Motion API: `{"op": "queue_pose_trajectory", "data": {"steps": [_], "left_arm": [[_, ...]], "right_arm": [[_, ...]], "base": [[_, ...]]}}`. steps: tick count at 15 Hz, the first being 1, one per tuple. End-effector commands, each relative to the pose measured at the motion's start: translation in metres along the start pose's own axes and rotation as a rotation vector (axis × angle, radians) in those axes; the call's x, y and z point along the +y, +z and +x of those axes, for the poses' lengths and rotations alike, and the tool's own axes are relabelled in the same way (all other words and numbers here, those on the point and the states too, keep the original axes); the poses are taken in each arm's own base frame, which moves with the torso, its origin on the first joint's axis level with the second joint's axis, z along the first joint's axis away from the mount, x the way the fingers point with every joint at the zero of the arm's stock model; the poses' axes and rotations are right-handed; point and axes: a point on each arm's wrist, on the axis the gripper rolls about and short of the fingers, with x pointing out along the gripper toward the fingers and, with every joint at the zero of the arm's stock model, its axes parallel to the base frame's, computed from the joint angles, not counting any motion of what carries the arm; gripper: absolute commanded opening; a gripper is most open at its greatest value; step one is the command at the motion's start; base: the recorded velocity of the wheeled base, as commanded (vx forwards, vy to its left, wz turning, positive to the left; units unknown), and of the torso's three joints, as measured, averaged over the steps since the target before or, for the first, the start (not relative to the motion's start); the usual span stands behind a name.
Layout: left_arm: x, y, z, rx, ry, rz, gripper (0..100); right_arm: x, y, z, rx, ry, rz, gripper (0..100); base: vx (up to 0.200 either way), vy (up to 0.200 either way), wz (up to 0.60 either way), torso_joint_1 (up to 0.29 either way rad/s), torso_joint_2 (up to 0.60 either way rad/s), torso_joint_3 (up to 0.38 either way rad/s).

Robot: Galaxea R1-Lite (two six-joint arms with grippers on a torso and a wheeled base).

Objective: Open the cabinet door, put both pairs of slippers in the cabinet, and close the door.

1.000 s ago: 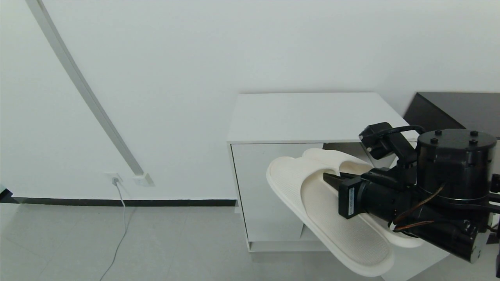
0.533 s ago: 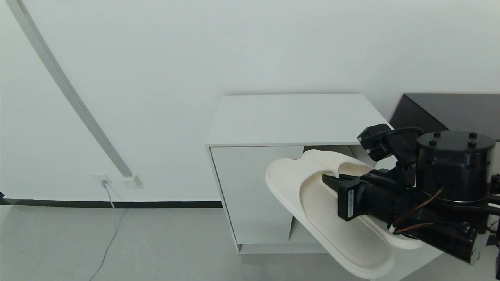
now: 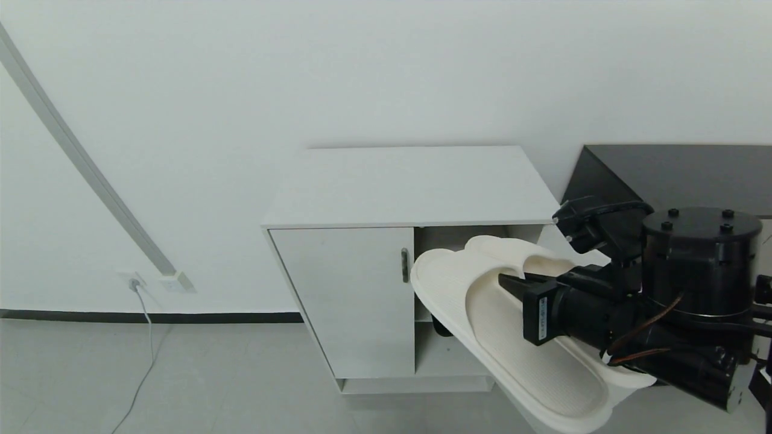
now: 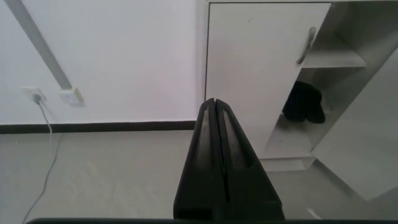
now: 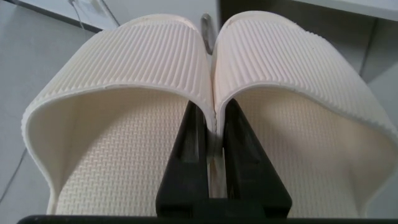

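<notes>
A pair of cream slippers (image 3: 482, 313) hangs tilted in front of the white cabinet (image 3: 398, 187), toes toward its open right side. My right gripper (image 3: 512, 280) is shut on their two inner side walls, pressed together (image 5: 211, 93). The cabinet's left door (image 3: 350, 301) is closed and has a small handle (image 3: 404, 265). The right door (image 4: 367, 143) is swung open. A dark pair of slippers (image 4: 305, 102) lies on the lower shelf inside. My left gripper (image 4: 214, 106) is shut on nothing, well above the floor and some way in front of the cabinet's left door.
A wall socket with a hanging cable (image 3: 134, 282) and a slanted cable duct (image 3: 90, 175) are on the wall to the left. A dark piece of furniture (image 3: 675, 175) stands right of the cabinet. Bare grey floor (image 3: 181, 374) spreads to the left.
The head camera has moved to the right, so the cabinet sits further left in the picture and its open compartment shows more. The right gripper holds the cream slippers as before.
</notes>
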Motion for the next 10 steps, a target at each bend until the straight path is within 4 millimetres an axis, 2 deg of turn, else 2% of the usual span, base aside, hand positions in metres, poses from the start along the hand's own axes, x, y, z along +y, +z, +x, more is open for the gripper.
{"op": "queue_pose_trajectory", "data": {"steps": [1,10], "left_arm": [[0.0,0.0,0.0001,0.001,0.001,-0.003,0],[0.0001,0.0002,0.0001,0.0,0.005,-0.012,0]], "right_arm": [[-0.0013,-0.0005,0.0009,0.0,-0.006,0.005,0],[-0.006,-0.0063,0.0072,0.024,-0.025,0.006,0]], "base": [[0.0,0.0,0.0,0.0,0.0,0.0],[0.0,0.0,0.0,0.0,0.0,0.0]]}}
